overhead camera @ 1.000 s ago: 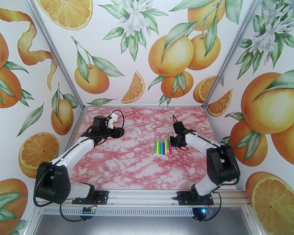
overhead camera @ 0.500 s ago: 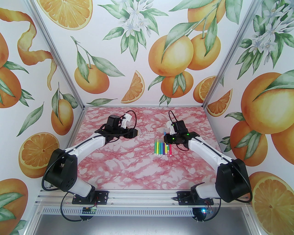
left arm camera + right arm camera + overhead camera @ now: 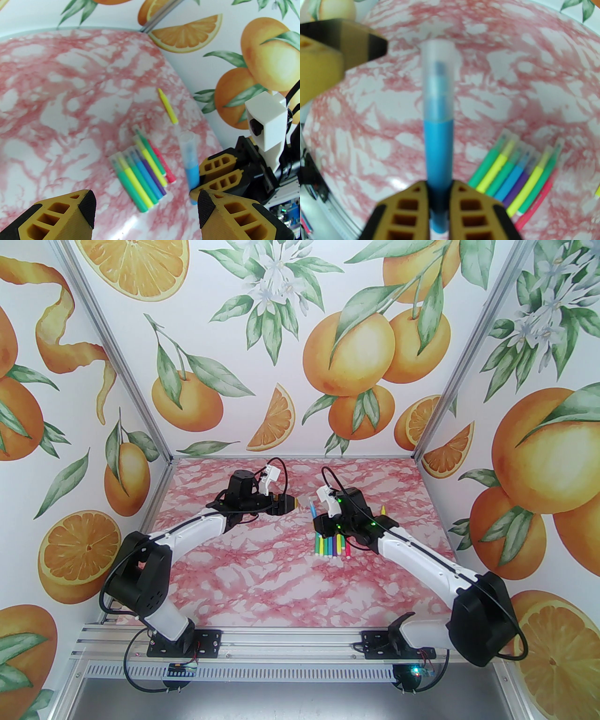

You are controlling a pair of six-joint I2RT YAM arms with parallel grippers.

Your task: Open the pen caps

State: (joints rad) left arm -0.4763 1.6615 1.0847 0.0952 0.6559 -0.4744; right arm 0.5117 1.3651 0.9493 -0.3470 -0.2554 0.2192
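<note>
One blue marker (image 3: 438, 150) is off the worktop (image 3: 262, 577), pinched by its barrel in the right gripper (image 3: 438, 187), just beside the row of markers (image 3: 515, 178). Its translucent cap (image 3: 439, 79) points straight away from that grip. Now the left gripper (image 3: 145, 204), jaws spread wide and empty, sits to the cap's side, apart from it, aimed across the marker's long axis. It's the nearer arm for the pull, I'd say.
</note>
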